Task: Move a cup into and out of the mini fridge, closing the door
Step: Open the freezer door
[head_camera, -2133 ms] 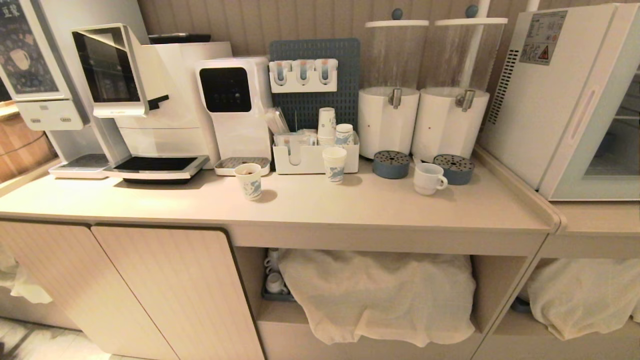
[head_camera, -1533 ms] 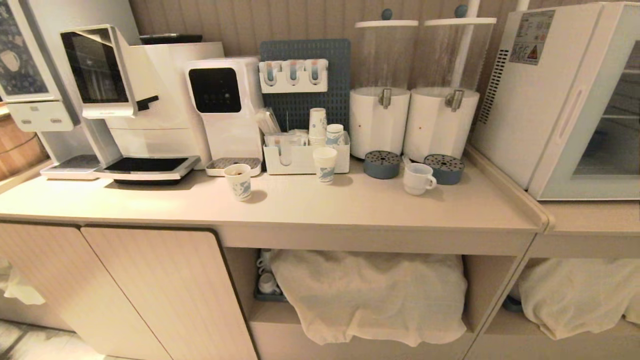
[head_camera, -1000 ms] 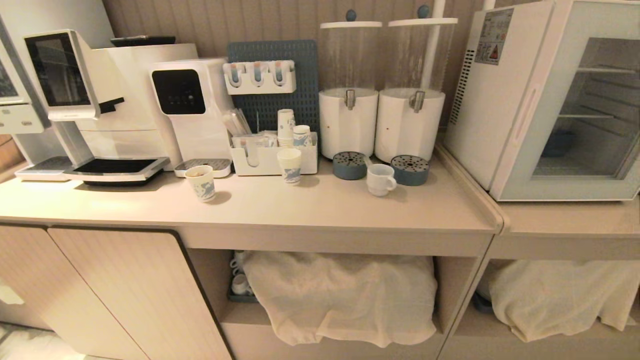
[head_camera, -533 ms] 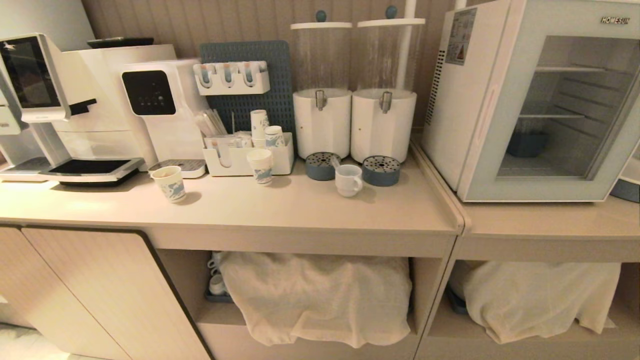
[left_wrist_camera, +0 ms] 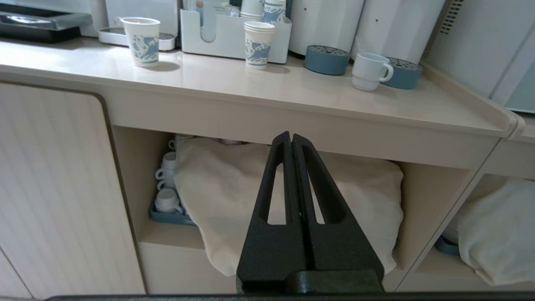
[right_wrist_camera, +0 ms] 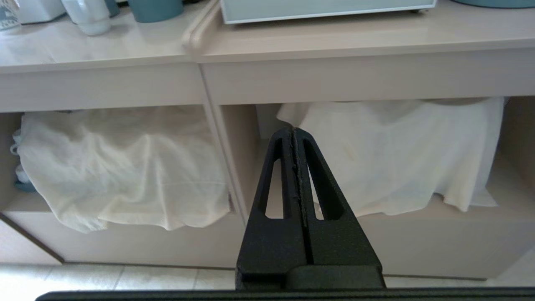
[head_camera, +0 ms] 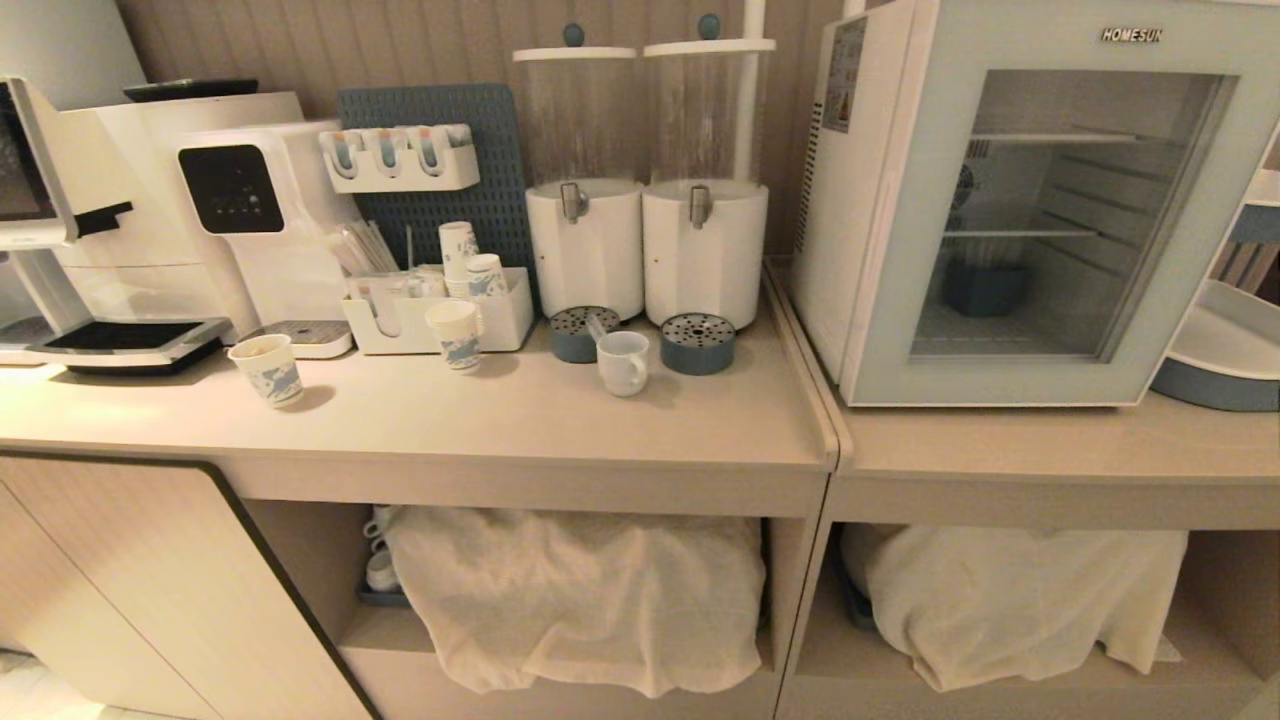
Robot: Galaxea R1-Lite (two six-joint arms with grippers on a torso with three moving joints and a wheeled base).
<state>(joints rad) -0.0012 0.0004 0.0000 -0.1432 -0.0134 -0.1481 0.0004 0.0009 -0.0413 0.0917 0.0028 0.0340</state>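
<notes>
You were at the approach step: both the left hand and right hand hung clamped and empty below the table's front edge. The cup stood in front of the drink dispensers, left of the mini fridge, whose door was closed. Next you would likely need to open it.

cup front unobstructed, blue drip trays flanking behind

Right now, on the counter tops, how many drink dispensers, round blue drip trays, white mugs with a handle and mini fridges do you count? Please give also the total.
drink dispensers: 2
round blue drip trays: 2
white mug: 1
mini fridge: 1
Total: 6
</notes>
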